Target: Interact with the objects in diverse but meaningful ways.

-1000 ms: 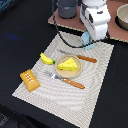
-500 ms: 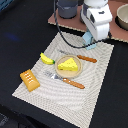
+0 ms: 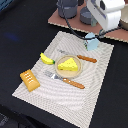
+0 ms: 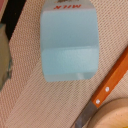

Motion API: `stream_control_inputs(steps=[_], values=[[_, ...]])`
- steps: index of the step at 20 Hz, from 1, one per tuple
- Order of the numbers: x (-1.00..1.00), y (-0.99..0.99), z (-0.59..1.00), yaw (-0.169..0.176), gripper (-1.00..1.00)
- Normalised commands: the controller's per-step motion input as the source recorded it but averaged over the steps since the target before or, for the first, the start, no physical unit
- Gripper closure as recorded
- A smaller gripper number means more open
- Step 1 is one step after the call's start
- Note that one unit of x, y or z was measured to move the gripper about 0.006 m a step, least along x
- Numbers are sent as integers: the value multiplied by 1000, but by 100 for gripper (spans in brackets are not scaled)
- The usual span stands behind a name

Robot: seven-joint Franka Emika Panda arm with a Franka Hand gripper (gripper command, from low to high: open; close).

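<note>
A pale blue milk carton (image 3: 92, 42) stands at the far edge of the beige placemat (image 3: 45, 95). The white arm reaches down over it, and my gripper (image 3: 93, 35) hovers just above its top; the fingers do not show clearly. The wrist view is mostly filled by the placemat (image 4: 69, 42), with one finger at the view's left edge. A yellow cheese wedge (image 3: 68, 64) lies on a round plate (image 3: 60, 71) in the middle of the mat. On the exterior view's left of the plate are a yellow banana (image 3: 47, 59) and an orange-brown bread loaf (image 3: 30, 80).
An orange-handled knife (image 3: 83, 58) (image 4: 111, 85) lies between carton and plate. An orange-handled fork (image 3: 66, 80) lies in front of the plate. Grey pots (image 3: 67, 9) stand on a wooden board (image 3: 72, 25) behind the mat. The table around it is black.
</note>
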Motion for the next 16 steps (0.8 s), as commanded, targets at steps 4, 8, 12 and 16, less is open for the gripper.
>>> stream_control_inputs(steps=[4,8,12,16], values=[[139,-824,109,30,-100],[25,-971,83,4,-100],[14,-948,107,0,-100],[3,-694,78,0,-100]])
